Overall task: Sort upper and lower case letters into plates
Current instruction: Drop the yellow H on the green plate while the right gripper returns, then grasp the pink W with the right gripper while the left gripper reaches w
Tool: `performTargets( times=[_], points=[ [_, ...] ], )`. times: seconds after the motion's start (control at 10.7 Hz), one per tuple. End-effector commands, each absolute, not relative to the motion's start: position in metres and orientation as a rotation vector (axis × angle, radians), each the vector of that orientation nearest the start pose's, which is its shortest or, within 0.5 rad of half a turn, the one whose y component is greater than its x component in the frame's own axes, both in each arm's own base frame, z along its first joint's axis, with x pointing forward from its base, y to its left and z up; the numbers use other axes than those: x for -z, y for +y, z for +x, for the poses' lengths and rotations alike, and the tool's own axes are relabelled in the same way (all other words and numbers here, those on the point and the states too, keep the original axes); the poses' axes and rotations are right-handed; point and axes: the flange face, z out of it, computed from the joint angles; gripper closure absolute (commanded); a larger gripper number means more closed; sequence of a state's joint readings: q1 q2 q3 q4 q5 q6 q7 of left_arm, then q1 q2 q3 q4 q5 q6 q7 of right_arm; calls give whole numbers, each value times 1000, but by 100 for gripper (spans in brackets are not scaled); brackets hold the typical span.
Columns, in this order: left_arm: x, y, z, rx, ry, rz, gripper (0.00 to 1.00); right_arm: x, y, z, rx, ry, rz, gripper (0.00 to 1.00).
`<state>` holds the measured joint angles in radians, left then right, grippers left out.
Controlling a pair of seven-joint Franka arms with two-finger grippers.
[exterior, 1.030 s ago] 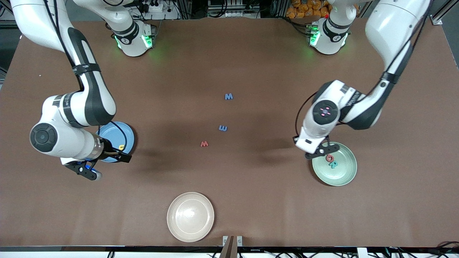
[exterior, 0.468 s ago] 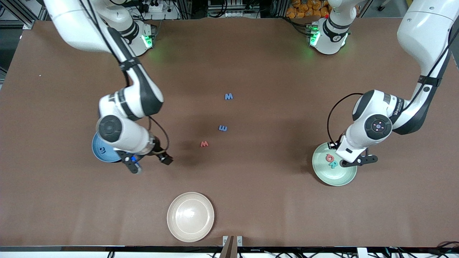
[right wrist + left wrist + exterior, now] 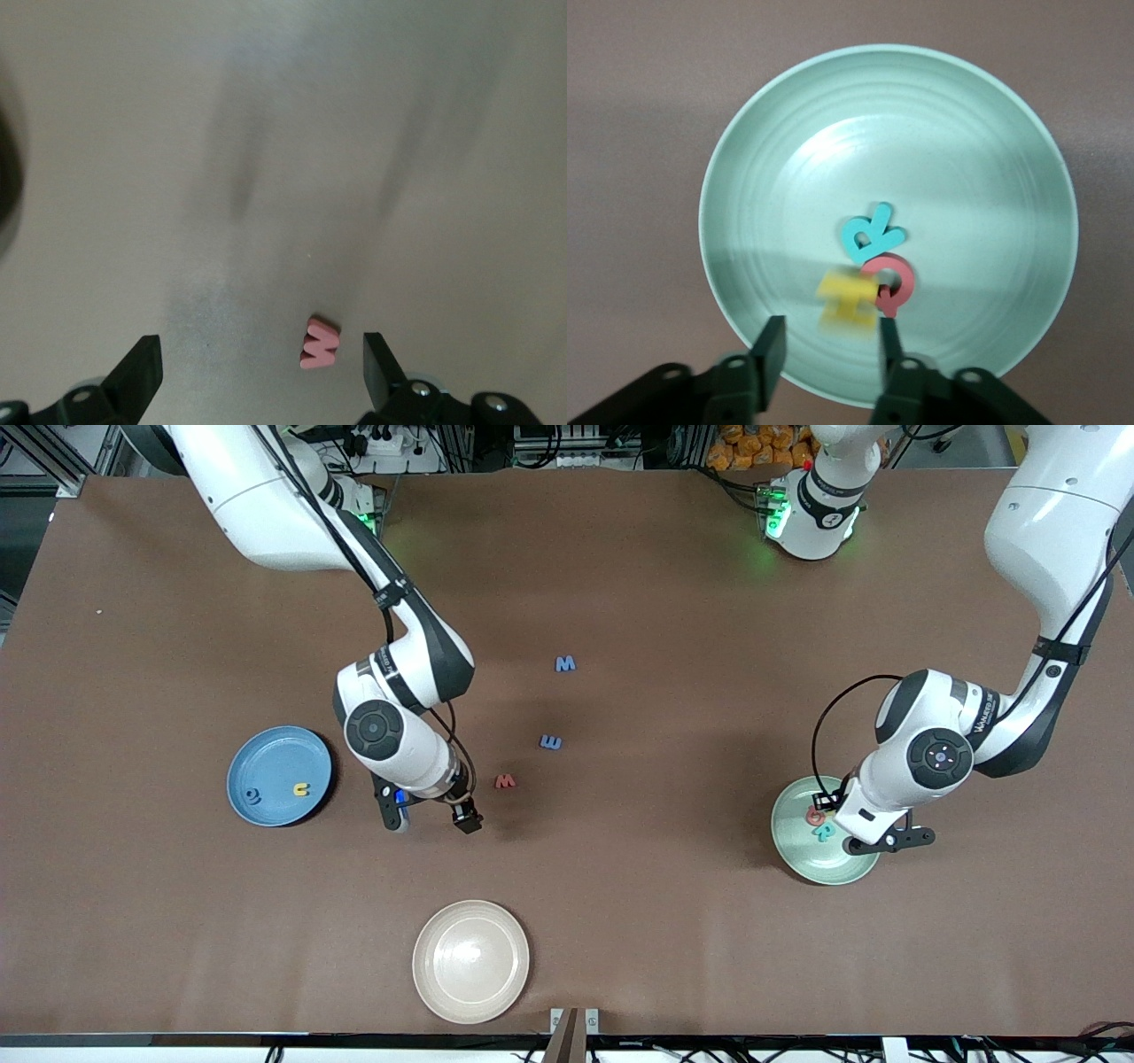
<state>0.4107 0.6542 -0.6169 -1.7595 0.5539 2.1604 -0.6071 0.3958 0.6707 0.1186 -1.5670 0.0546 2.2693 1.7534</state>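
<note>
The mint green plate (image 3: 797,861) holds a red letter (image 3: 813,815) and a teal letter (image 3: 825,833). My left gripper (image 3: 873,841) hangs open over this plate. In the left wrist view the plate (image 3: 966,159) holds the teal letter (image 3: 870,235), the red letter (image 3: 890,283) and a blurred yellow letter (image 3: 849,298), just ahead of my open left gripper (image 3: 828,350). The sky blue plate (image 3: 275,755) holds a blue letter (image 3: 254,795) and a yellow letter (image 3: 302,788). My right gripper (image 3: 430,817) is open and empty beside the red letter w (image 3: 505,781). In the right wrist view the w (image 3: 319,343) lies close to one finger of my right gripper (image 3: 259,359).
Two blue letters lie loose mid-table, one (image 3: 551,741) just farther from the front camera than the red w, the other (image 3: 565,663) farther still. A cream-beige plate (image 3: 470,960) sits near the table's front edge.
My right arm has swung from over the sky blue plate toward mid-table, ending beside the red w. My left gripper has shifted across the mint plate toward the left arm's end.
</note>
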Motion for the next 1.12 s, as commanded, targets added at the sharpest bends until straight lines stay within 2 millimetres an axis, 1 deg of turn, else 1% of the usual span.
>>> performTargets(
  times=[0.0,0.09,0.19,0.28,0.47,0.56,0.66,0.84,1.03],
  points=[
    [-246,-86,645,-64,-183,-3014,0,-252,359,611,-67,2072,-2292,0],
    [-253,-92,643,-61,-191,-3018,0,-243,363,606,-38,2135,-2262,0],
    [-261,-108,634,-57,-173,-3022,0,-227,374,599,-36,2157,-2252,0],
    [-268,-124,625,-50,-171,-3021,0,-214,378,593,-28,2151,-2255,0],
    [-275,-165,600,-51,-205,-3025,0,-199,377,585,-31,2149,-2234,0],
    [-276,-190,585,-58,-229,-3035,0,-193,377,582,-32,2153,-2226,0],
    [-278,-211,574,-61,-251,-3043,0,-190,375,581,-34,2157,-2227,0],
    [-277,-239,555,-60,-251,-3055,0,-188,376,580,-39,2160,-2228,0],
    [-276,-269,533,-69,-211,-3066,0,-178,382,575,-46,2156,-2246,0]
  ],
)
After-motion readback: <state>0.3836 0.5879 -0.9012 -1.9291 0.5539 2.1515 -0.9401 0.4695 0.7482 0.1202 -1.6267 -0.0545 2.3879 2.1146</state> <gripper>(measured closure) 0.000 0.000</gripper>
